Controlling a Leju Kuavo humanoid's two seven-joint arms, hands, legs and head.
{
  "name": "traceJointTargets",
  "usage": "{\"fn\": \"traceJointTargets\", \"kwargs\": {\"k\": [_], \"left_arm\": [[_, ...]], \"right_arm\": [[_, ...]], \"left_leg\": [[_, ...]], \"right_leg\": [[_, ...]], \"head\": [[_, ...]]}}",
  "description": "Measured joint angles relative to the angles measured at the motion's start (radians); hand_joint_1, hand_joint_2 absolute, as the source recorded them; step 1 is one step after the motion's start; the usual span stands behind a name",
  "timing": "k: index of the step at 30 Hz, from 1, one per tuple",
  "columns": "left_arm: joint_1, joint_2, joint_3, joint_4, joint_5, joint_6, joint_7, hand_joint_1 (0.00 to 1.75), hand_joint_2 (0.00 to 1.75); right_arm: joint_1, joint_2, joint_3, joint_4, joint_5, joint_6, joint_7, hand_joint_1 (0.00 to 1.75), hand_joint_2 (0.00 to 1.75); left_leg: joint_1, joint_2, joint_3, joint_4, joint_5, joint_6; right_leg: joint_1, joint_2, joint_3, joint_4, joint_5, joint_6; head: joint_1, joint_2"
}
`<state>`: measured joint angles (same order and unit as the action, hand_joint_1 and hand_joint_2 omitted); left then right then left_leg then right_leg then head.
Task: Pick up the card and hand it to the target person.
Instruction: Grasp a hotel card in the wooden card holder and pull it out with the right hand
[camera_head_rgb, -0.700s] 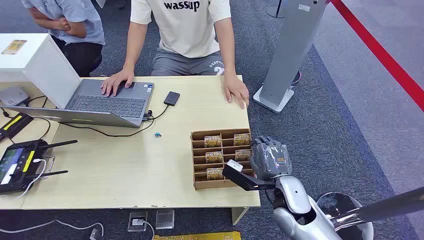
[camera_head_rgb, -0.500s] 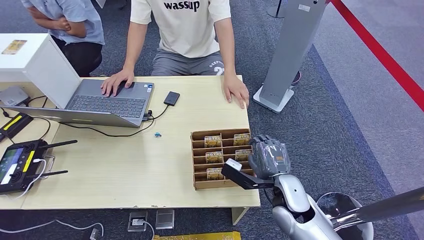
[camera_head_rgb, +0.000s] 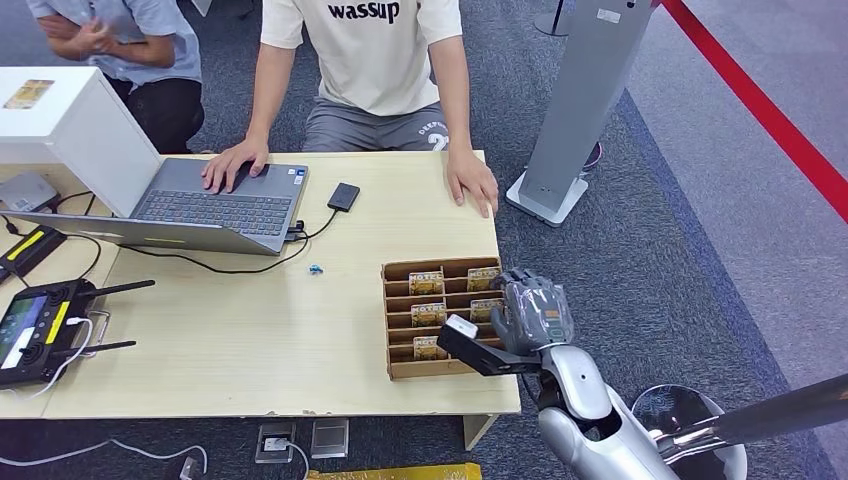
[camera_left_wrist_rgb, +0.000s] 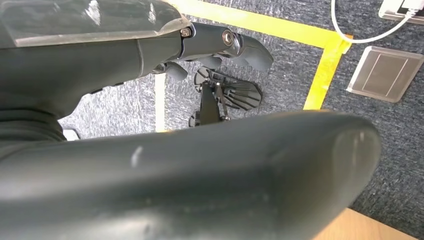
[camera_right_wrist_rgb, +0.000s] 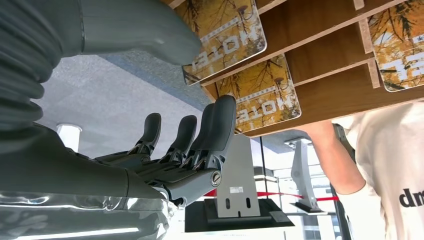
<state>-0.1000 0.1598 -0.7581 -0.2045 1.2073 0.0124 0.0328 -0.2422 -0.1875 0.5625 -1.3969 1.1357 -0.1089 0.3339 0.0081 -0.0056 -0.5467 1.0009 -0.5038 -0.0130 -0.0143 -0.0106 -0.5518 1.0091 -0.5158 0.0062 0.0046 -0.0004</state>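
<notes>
Right now the right hand (camera_head_rgb: 533, 312) sits at the lower right of the head frame, at the right edge of the card rack (camera_head_rgb: 395, 310), which stands on the table (camera_head_rgb: 250, 330) near its right end. Fingers spread apart, holding nothing. In the right wrist view the dark fingers (camera_right_wrist_rgb: 215, 130) reach up toward the underside of a card (camera_right_wrist_rgb: 262, 97) in the rack, and the thumb (camera_right_wrist_rgb: 135, 25) lies against the neighbouring card (camera_right_wrist_rgb: 225, 35); can't tell if the fingertips actually touch. No card is out of its slot.

Cards: yellow-brown "HOTEL" cards standing in the rack slots, several visible in the head frame centre right, e.g. top row (camera_head_rgb: 426, 282).

Left hand (camera_left_wrist_rgb: 220, 45): the left wrist view shows it dark and close over the carpet with yellow floor tape (camera_left_wrist_rgb: 320, 75); fingers curled in a little, nothing in them as far as I can see, but can't tell the state for sure.

Person in a white T-shirt (camera_head_rgb: 365, 50) at top centre, one hand (camera_head_rgb: 232, 163) on the laptop (camera_head_rgb: 200, 205), the other hand (camera_head_rgb: 472, 180) flat on the table's far edge. Second person (camera_head_rgb: 130, 45) at upper left. Small black box (camera_head_rgb: 343, 196) beside the laptop. Controller (camera_head_rgb: 35, 330) at the left edge. Grey stand (camera_head_rgb: 580, 100) at upper right on the carpet.
</notes>
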Motion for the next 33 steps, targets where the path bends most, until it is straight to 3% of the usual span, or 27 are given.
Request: {"fn": "traceJointTargets", "kwargs": {"k": [25,33], "left_arm": [[0.0,-0.002,0.0,0.0,0.018,0.017,0.007,0.0,0.0],[0.0,-0.002,0.0,0.0,0.017,0.017,0.008,0.0,0.0]], "right_arm": [[-0.006,0.007,0.016,0.014,-0.012,0.034,0.001,0.99,1.75],[-0.005,0.005,0.016,0.008,-0.019,0.041,0.011,1.14,1.75]], "left_leg": [[0.0,0.0,0.0,0.0,0.0,0.0],[0.0,0.0,0.001,0.0,0.0,0.0]], "right_leg": [[0.0,0.0,0.0,0.0,0.0,0.0],[0.0,0.0,0.0,0.0,0.0,0.0]], "head": [[0.0,0.0],[0.0,0.0]]}}
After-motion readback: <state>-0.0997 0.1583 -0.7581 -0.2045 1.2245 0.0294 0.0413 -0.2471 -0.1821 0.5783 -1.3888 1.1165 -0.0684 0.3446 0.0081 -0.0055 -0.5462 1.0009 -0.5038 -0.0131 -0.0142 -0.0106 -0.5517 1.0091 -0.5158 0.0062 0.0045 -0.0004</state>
